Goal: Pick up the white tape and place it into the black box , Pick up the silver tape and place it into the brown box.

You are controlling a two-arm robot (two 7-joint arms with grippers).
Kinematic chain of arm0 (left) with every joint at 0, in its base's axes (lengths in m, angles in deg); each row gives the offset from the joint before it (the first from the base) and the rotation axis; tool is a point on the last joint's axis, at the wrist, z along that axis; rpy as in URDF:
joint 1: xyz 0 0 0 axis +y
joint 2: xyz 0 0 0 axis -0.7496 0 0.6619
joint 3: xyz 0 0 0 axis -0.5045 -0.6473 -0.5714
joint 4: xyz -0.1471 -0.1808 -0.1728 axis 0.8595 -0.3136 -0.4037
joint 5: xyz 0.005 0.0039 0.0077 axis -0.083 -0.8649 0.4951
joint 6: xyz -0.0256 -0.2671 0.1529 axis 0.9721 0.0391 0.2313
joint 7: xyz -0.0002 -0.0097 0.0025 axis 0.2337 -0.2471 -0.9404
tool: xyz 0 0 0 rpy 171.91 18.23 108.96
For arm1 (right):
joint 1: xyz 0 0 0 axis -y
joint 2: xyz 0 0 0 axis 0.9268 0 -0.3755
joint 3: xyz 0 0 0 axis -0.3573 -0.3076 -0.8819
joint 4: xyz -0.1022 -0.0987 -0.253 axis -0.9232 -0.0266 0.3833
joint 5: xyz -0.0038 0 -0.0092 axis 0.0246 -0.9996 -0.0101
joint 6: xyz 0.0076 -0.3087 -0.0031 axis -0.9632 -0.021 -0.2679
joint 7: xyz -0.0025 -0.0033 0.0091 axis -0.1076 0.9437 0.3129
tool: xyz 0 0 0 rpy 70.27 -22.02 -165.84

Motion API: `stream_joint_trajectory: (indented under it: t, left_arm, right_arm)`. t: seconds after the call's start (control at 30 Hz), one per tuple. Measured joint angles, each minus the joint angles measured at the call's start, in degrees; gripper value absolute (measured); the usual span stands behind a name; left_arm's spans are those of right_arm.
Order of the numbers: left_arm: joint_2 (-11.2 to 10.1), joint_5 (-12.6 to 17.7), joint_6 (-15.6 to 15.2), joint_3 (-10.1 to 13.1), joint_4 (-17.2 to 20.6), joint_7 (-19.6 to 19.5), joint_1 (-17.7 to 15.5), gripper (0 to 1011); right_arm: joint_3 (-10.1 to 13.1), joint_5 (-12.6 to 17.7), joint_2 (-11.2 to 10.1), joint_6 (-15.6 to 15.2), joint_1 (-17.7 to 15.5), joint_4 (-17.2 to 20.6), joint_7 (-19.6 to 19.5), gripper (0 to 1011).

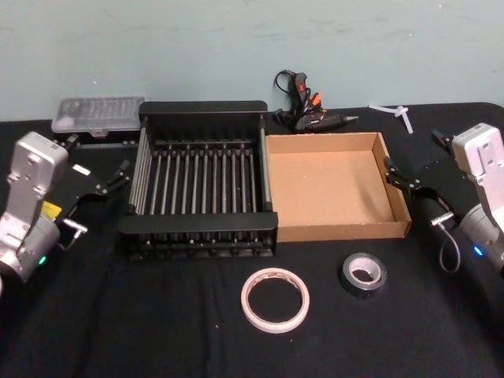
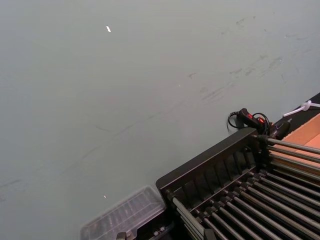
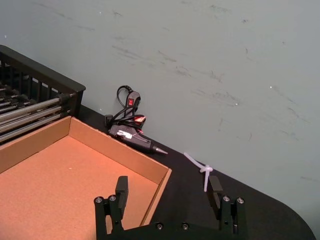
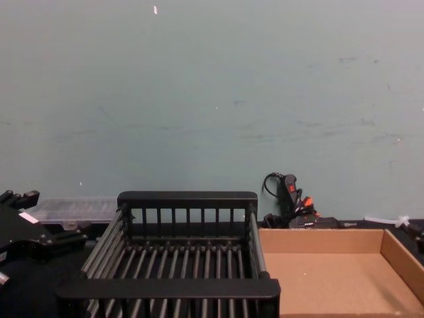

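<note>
white tape (image 1: pixel 275 300) lies flat on the black surface (image 1: pixel 157 331) before the black box (image 1: pixel 201 228), silver tape (image 1: pixel 363 273) near it before the brown box (image 1: pixel 339 230). left gripper (image 1: pixel 124 170) and right gripper (image 1: pixel 391 173) flank the boxes, jaws spread, empty.

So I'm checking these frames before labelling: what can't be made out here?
- White tape: head view, its printed marks are too small to read.
- Silver tape: lies below the chest view's bottom edge.
- Left claw: head view, fingers too small and dark to judge.
- Clear plastic case: contents blurred, and partly behind the black box.
</note>
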Motion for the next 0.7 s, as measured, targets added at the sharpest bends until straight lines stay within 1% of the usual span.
stream_joint_trajectory:
  t: [0.2,0.33,0.57,0.63,0.7]
  left_arm:
    - [0.00,0.00,0.00,0.00,0.00,0.00,0.00,1001]
    - [0.00,0.00,0.00,0.00,0.00,0.00,0.00,1001]
    - [0.00,0.00,0.00,0.00,0.00,0.00,0.00,1001]
    - [0.00,0.00,0.00,0.00,0.00,0.00,0.00,1001]
    - [0.00,0.00,0.00,0.00,0.00,0.00,0.00,1001]
  right_arm:
    - [1.05,0.05,0.41,0.01,-0.54,0.33,0.95,1002]
    - [1.92,0.60,0.52,-0.06,-1.34,0.97,1.69,1002]
    - [3.86,2.35,0.23,-1.06,-3.80,3.83,3.09,1002]
    - [4.77,3.31,0.08,-1.52,-5.17,5.46,3.67,1002]
    - [5.02,3.56,0.04,-1.64,-5.59,5.87,3.82,1002]
